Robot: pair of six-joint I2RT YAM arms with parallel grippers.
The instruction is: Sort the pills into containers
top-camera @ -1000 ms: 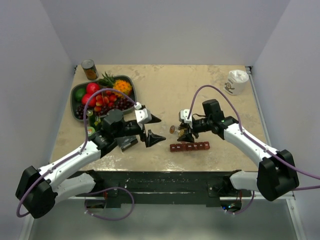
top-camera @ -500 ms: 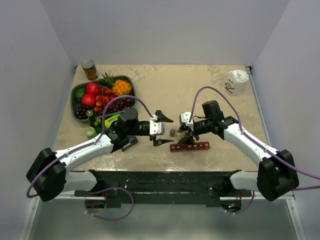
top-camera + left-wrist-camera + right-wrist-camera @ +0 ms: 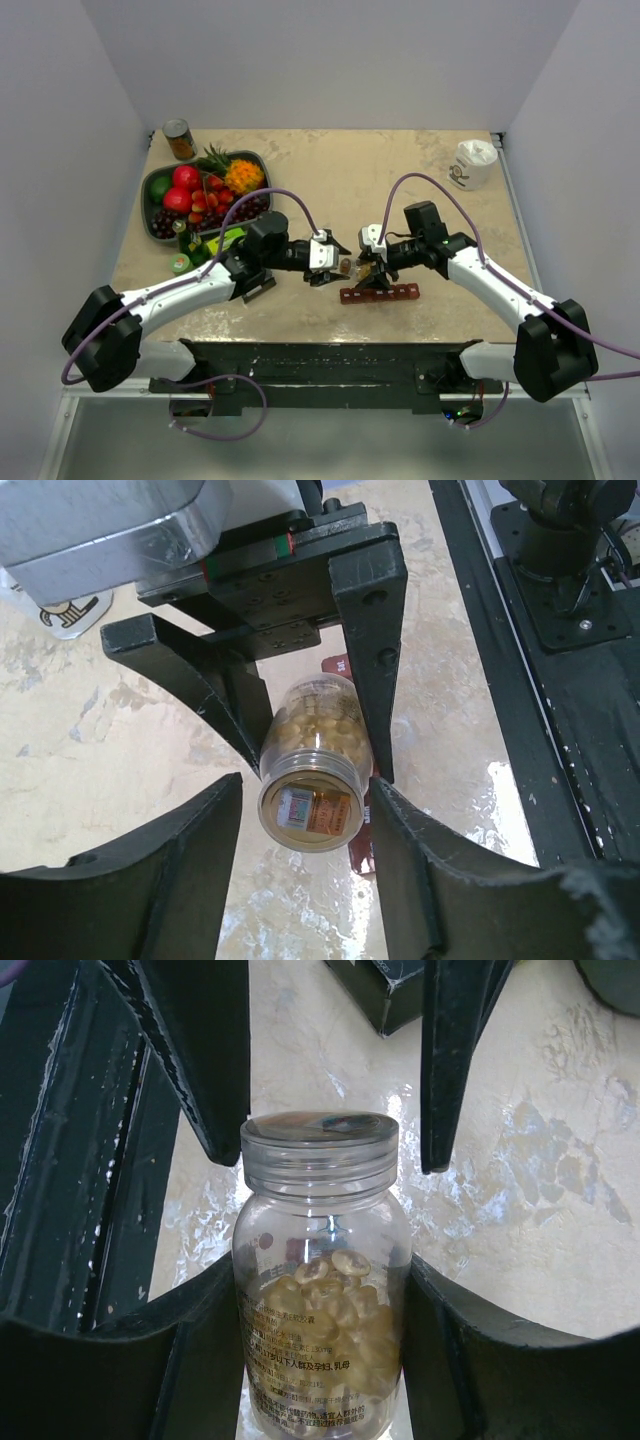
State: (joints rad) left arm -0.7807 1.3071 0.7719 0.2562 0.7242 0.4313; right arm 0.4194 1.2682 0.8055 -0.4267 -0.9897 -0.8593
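Right wrist, R gripper [image 3: 318,1280] holds pills [image 3: 335,1315] bottle [image 3: 300,1400], L gripper [image 3: 330,1160] straddles cap [image 3: 318,1140]

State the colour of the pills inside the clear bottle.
Tan-yellow pills in the bottle; the right wrist view shows them best.

Mid-table, the bottle [image 3: 345,266] with the pills [image 3: 330,1310] in it is between the left gripper [image 3: 334,263] at 9 o'clock and the right gripper [image 3: 366,268] at 3; the containers [image 3: 380,294] lie just beside at 5; the fruit bowl [image 3: 147,192] is at 10, the can [image 3: 179,139] behind it; the cup [image 3: 472,163] is well apart at 2.
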